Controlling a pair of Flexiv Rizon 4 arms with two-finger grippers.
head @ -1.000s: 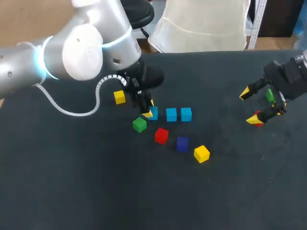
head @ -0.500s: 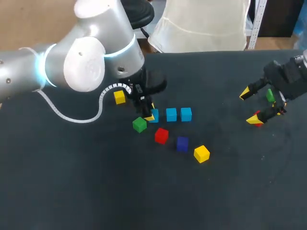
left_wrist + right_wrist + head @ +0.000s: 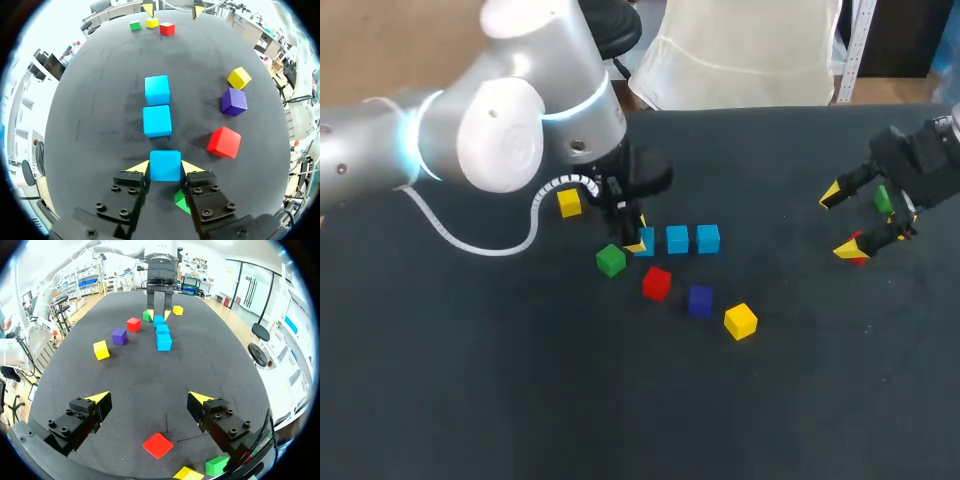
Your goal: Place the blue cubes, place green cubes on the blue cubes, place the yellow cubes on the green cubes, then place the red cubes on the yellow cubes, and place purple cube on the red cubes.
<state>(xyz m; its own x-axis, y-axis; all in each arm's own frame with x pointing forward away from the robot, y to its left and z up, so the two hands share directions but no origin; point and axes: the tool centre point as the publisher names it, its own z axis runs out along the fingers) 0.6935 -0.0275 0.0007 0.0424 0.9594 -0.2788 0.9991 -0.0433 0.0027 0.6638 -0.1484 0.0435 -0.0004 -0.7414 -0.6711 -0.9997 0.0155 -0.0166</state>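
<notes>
Three blue cubes lie in a row at the middle of the head view. The left tool (image 3: 638, 236) is clenched on the leftmost of them, the held cube (image 3: 165, 165), with both yellow tips touching its sides. The cube looks to be down on the counter (image 3: 520, 380). The mid cube (image 3: 157, 120) lies just ahead of it across a thin gap, and the far cube (image 3: 157, 90) is beyond that.

The chief risk, I judge, is a push forward. It would knock the mid cube and skew the base row, leaving poor footing for the green layer. A green cube (image 3: 182, 200) sits close beside one finger, so spreading the fingers or lifting off at a slant could nudge it or drag the held cube out of line. The red cube (image 3: 223, 142), purple cube (image 3: 234, 101) and yellow cube (image 3: 239, 78) lie well aside of that finger.

The right tool (image 3: 841, 221), at the head view's right edge, hangs released and empty above a second red cube (image 3: 158, 445).
</notes>
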